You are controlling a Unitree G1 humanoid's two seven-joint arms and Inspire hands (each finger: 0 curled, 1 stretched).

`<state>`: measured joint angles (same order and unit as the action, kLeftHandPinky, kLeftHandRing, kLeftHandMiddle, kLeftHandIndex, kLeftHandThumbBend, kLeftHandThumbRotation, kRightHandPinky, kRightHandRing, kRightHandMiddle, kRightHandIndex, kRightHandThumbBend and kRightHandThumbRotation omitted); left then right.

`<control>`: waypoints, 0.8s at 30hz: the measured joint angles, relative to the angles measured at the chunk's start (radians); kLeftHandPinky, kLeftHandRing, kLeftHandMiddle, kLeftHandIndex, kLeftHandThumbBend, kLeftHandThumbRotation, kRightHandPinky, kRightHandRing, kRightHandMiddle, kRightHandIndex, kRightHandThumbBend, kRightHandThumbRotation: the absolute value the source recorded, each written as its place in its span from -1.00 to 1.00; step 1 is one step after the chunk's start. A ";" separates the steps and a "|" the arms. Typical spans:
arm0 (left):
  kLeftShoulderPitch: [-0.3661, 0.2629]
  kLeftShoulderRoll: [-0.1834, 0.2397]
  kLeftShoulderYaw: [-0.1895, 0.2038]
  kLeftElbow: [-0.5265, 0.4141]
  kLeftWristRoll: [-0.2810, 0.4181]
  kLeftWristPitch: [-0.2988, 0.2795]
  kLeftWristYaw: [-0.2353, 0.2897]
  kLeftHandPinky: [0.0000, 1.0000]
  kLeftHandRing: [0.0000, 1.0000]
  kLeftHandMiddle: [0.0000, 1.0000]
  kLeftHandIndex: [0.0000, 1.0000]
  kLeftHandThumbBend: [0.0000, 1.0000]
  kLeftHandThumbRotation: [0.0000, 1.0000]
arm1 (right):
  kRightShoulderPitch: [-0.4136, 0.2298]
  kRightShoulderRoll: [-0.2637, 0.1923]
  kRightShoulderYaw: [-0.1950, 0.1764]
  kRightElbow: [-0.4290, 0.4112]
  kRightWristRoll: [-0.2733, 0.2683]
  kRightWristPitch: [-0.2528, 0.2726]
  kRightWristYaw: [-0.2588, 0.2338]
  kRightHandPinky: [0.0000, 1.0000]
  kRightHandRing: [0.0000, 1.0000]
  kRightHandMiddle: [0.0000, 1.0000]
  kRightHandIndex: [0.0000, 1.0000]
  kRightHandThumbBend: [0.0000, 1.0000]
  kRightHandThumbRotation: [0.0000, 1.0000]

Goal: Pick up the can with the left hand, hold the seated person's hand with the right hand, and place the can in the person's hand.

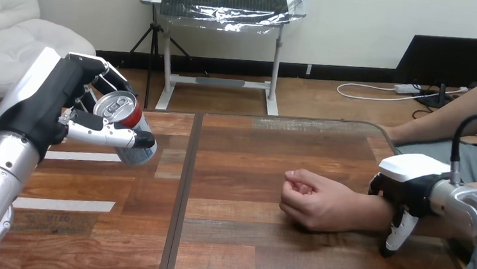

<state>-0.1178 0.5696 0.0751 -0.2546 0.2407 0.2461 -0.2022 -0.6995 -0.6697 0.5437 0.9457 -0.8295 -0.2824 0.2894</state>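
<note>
My left hand (85, 126) holds a can (124, 111) with a silver top and red side in the air above the table's left part. The can is tilted, and my fingers and thumb curl round it. The person's hand (313, 201) rests on the table right of centre as a loose fist, its arm coming in from the right. My right hand (410, 188) sits over the person's wrist with its thumb (397, 235) down the near side, not yet closed round it. The fingers on the far side are hidden.
The wooden table (233, 250) has a dark seam running front to back near its middle. Two white strips (66, 204) lie on its left part under my left arm. The person's other arm (463, 110) shows at the upper right beyond the table's corner.
</note>
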 measured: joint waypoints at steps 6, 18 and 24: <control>0.000 0.000 0.000 0.000 -0.003 0.000 0.000 -0.62 -0.50 -0.36 -0.18 0.61 -1.00 | -0.007 0.004 0.006 -0.001 0.000 0.010 0.021 -0.45 -0.23 -0.01 0.19 0.73 -0.73; 0.000 0.000 0.001 0.000 -0.003 0.000 0.000 -0.59 -0.47 -0.33 -0.18 0.61 -1.00 | -0.020 0.021 0.012 0.003 0.000 0.040 0.047 -0.48 -0.26 -0.05 0.01 0.71 -0.77; 0.000 0.000 0.001 0.000 -0.003 0.000 0.000 -0.57 -0.45 -0.32 -0.18 0.62 -1.00 | -0.027 0.028 0.012 0.017 0.000 0.035 0.047 -0.46 -0.25 -0.07 -0.06 0.70 -0.74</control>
<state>-0.1179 0.5694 0.0758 -0.2546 0.2372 0.2460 -0.2022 -0.7265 -0.6418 0.5556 0.9625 -0.8296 -0.2474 0.3362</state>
